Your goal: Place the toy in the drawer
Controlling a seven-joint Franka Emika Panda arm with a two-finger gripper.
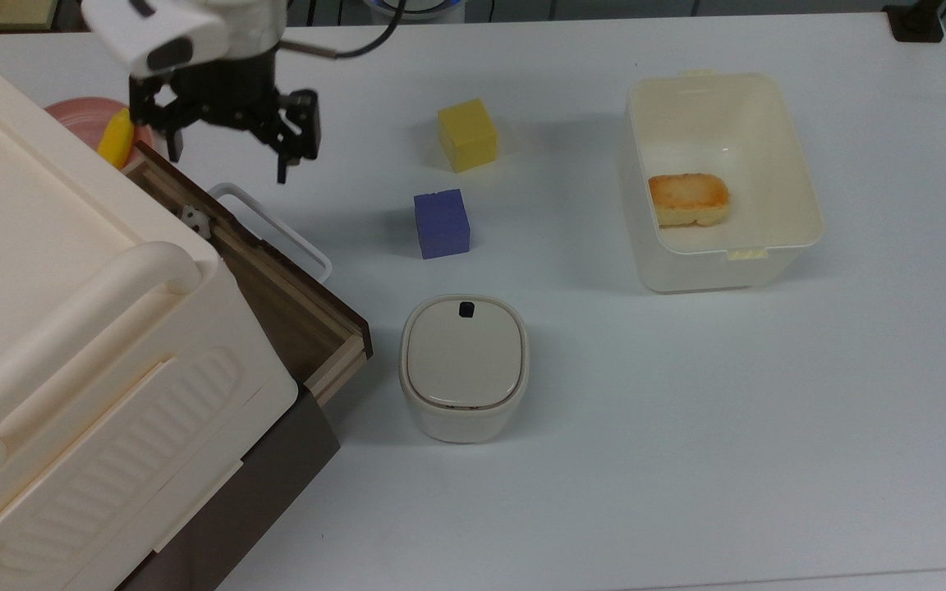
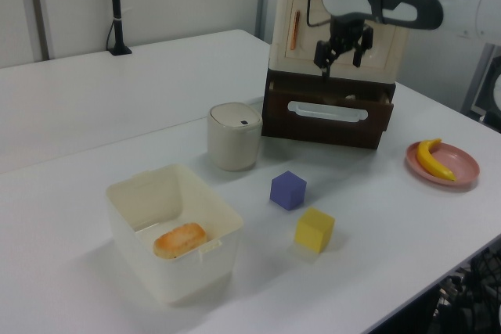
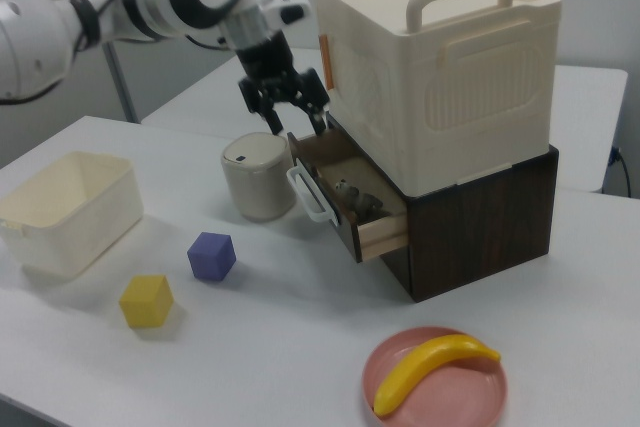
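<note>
The toy (image 1: 192,218), a tiny black-and-white figurine, lies inside the open drawer (image 1: 280,297) near its far corner in the top view. In the right view the toy (image 3: 353,195) rests on the drawer's dark floor, behind the white loop handle (image 3: 309,194). My gripper (image 1: 227,154) hangs open and empty above the table, just beyond the handle (image 1: 276,231). From the left view, the gripper (image 2: 342,54) is raised well above the drawer front (image 2: 325,124). The right view puts the gripper (image 3: 286,114) over the drawer's outer end.
A purple cube (image 1: 441,223) and a yellow cube (image 1: 467,134) sit mid-table. A lidded cream bin (image 1: 463,365) stands close to the drawer. The cream tub (image 1: 801,164) holds a bread piece (image 1: 688,199). A pink plate (image 3: 437,377) with a banana lies beside the cabinet (image 1: 71,328).
</note>
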